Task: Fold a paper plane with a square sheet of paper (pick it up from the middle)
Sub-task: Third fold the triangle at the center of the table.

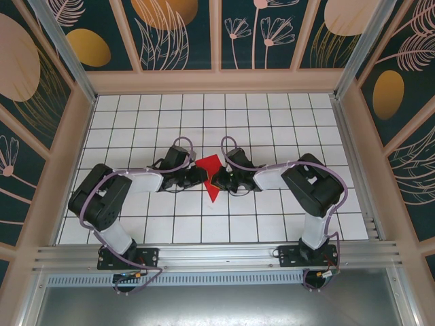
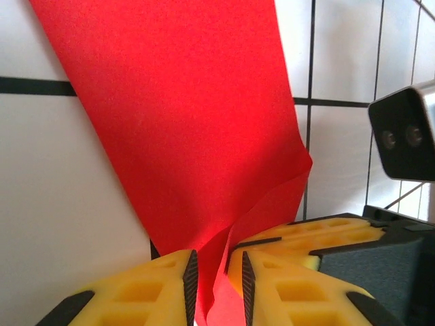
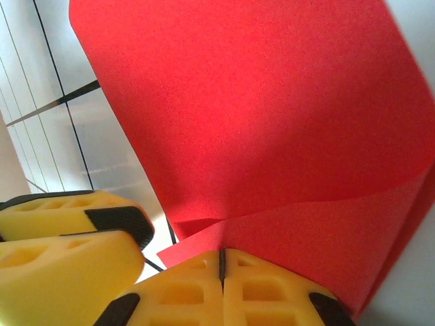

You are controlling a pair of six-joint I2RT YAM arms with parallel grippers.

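White gridded table [image 1: 136, 227] carries two arms bolted at its near edge, both bent inward to meet at mid-table over a red paper [image 1: 209, 166]. Left gripper [image 1: 202, 175], seen from its wrist [image 2: 216, 272], has its jaws narrowly apart with a raised ridge of paper [image 2: 190, 122] standing between them; whether they pinch it cannot be told. Right gripper [image 1: 216, 180], just beside it, has its jaws pressed together [image 3: 221, 255], tips against a curled fold of paper [image 3: 258, 115]; a grip cannot be made out. Paper lies partly lifted between both grippers, one point toward the arms. Beyond stand floral walls [image 1: 177, 34].
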